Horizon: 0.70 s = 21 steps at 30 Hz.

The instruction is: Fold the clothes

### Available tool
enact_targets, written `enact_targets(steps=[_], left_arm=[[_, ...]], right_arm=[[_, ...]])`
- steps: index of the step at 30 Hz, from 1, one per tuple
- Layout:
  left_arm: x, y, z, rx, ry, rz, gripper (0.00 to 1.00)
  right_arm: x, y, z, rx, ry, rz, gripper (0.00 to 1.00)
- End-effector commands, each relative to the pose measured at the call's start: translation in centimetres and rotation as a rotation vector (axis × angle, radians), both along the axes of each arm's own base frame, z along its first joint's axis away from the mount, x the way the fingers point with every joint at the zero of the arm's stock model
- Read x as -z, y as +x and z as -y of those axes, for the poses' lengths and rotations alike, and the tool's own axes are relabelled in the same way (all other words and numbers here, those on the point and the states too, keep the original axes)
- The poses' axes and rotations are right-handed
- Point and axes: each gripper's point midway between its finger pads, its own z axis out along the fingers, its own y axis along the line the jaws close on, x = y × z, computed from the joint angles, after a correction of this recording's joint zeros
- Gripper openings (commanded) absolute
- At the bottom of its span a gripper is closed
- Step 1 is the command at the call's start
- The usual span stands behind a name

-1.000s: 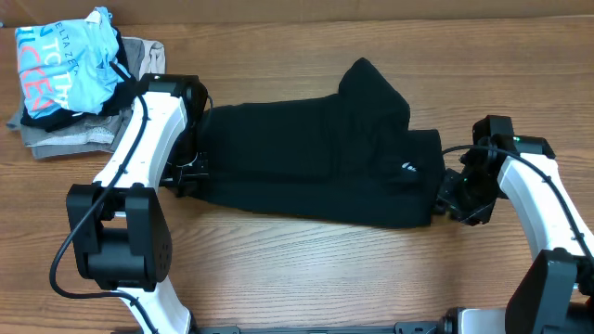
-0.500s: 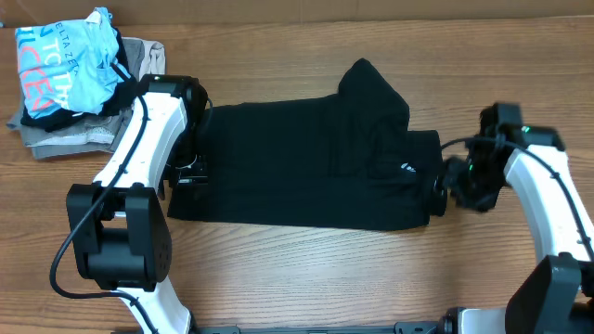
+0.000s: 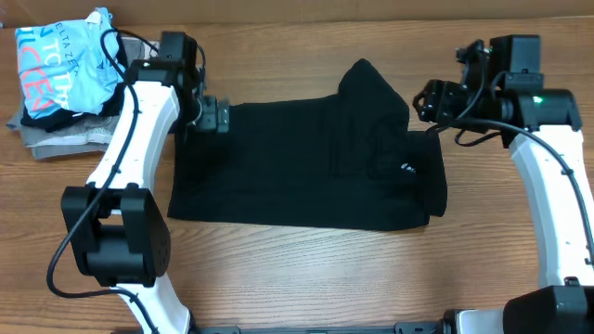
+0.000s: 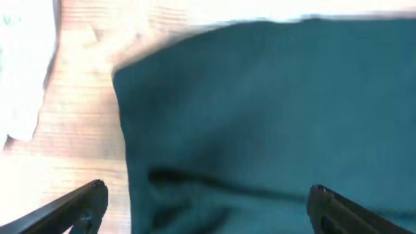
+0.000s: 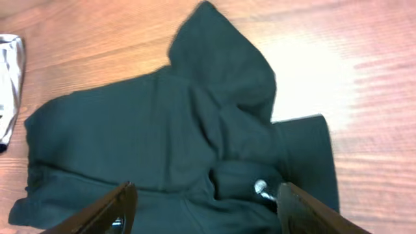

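The clothes (image 3: pixel 297 162), a black garment with a small white logo (image 3: pixel 406 168), lie flat in a rough rectangle mid-table, a hood-like point at the far edge. My left gripper (image 3: pixel 219 115) hovers over its far left corner, open; in the left wrist view its fingertips (image 4: pixel 91 198) stand wide apart above the dark cloth (image 4: pixel 273 110), nothing between them. My right gripper (image 3: pixel 429 96) hangs above the far right side, apart from the cloth. The right wrist view shows the gripper (image 5: pixel 205 208) open over the garment (image 5: pixel 162 130) and logo (image 5: pixel 260 188).
A light-blue shirt with lettering (image 3: pixel 65 65) lies crumpled on grey and beige folded garments (image 3: pixel 56 139) at the far left corner. A strip of that pile shows at the left edge of the right wrist view (image 5: pixel 8 78). Wooden table (image 3: pixel 306 269) surrounds the garment.
Both grippers opened, let go of the garment's side edges and rose toward the far side. The garment's front edge settled flat and straight on the table.
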Motion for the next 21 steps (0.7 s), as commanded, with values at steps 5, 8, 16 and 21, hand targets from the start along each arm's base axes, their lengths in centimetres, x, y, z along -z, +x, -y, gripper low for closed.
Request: enact_targets(steps=[5,8,16,21], left_arm=[[4.0,4.6,-4.4,-0.065,-0.023,0.065,1.00],[5.4,5.9,-5.1,-0.056,-0.041,0.095,1.00],[8.8,8.1,-4.4,0.023,-0.053,0.129,0.96],[9.9,8.3,-3.9,0.032,-0.063,0.118,0.84]], right_arm=[[-0.7,0.7,0.6,0.015,-0.064,0.036,0.72],[-0.6,0.6,0.6,0.015,-0.064,0.028,0.72],[-0.7,0.7,0.6,0.016,-0.064,0.032,0.72],[-0.9,0.9,0.6,0.016,-0.064,0.045,0.71]])
